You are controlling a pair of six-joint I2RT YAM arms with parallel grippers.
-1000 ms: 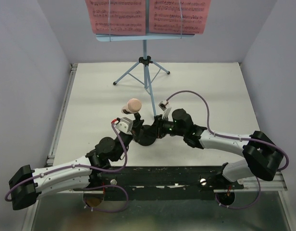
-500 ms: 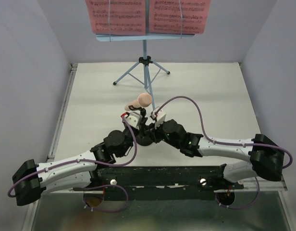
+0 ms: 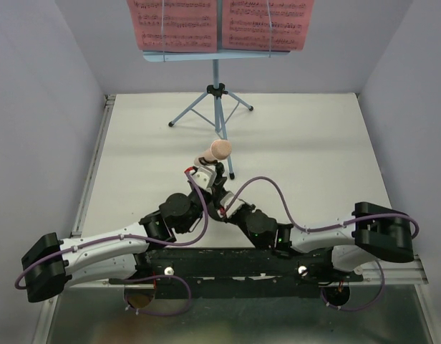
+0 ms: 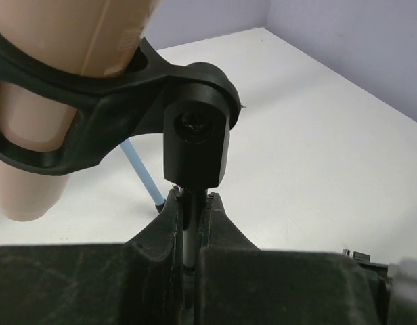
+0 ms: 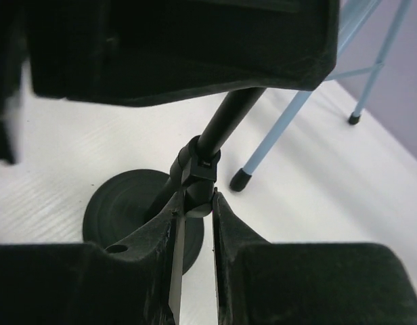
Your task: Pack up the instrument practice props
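Two grippers meet on the short black round-based mic stand, which stands just in front of the near foot of the light-blue tripod music stand. The left gripper is pinched almost fully closed on the thin upper rod directly under the clip. The right gripper is narrowly parted, its fingers pressing the collar lower on the tilted stem. The beige-pink toy microphone sits in the clip, its head pointing toward the music stand, whose desk carries two pink sheet-music pages. Whether the round base rests on the white table I cannot tell. Done well, I judge, both arms would move as one, holding the tilt steady so the microphone does not slip out, and draw the base away from that tripod foot.
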